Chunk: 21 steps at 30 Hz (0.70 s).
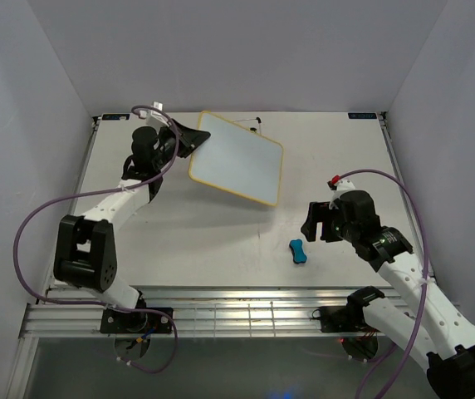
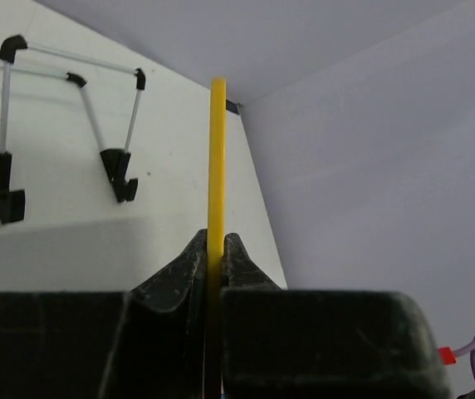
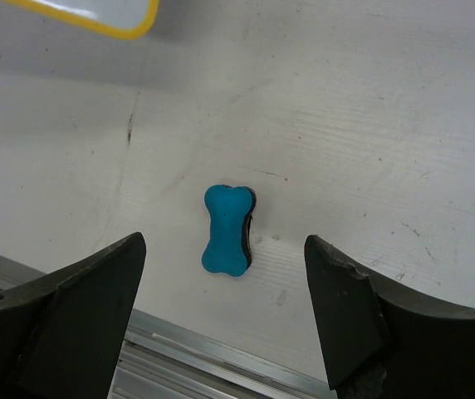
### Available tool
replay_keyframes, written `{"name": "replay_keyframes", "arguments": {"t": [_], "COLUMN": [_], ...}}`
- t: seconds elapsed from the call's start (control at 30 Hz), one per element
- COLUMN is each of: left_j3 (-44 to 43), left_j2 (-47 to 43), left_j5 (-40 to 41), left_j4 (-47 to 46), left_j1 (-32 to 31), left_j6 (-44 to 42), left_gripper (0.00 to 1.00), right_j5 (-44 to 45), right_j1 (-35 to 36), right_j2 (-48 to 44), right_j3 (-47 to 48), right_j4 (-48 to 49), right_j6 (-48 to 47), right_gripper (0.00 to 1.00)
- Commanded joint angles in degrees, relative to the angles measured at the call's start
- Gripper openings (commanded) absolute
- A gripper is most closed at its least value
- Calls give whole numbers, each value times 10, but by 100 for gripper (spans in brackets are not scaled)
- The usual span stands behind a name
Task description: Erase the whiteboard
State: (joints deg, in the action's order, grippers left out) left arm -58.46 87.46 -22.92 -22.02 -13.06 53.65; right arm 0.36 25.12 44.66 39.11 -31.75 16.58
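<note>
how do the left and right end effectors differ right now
The left end effector is shut on the edge of the yellow-framed rectangular whiteboard; the right end effector is open and empty. The left reaches far across the table; the right hangs near the front, over the small blue bone-shaped eraser. Both are black.

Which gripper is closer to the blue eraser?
Right. The right gripper hovers open beside the eraser, not touching; the left gripper is far off, clamping the whiteboard by its edge.
</note>
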Motion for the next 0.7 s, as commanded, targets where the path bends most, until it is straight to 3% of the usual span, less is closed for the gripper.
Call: {"name": "replay_keyframes", "arguments": {"t": [0.0,0.13,0.67], "left_j3": [-50,-81,-337], "left_j2": [35,110,419], "left_j5": [-28,-20,-16], "left_j4": [-164,-270,-486], "left_j1": [8,15,40], "left_j6": [58,75,134], "left_gripper": [0,0,0], "right_j5": [-18,-20,-6], "right_j1": [-3,-4,-5], "right_j2": [-6,0,31], "right_j3": [9,1,-5], "right_j4": [-3,-3,-14], "right_j6": [-8,-3,3], "right_gripper": [83,83,83]}}
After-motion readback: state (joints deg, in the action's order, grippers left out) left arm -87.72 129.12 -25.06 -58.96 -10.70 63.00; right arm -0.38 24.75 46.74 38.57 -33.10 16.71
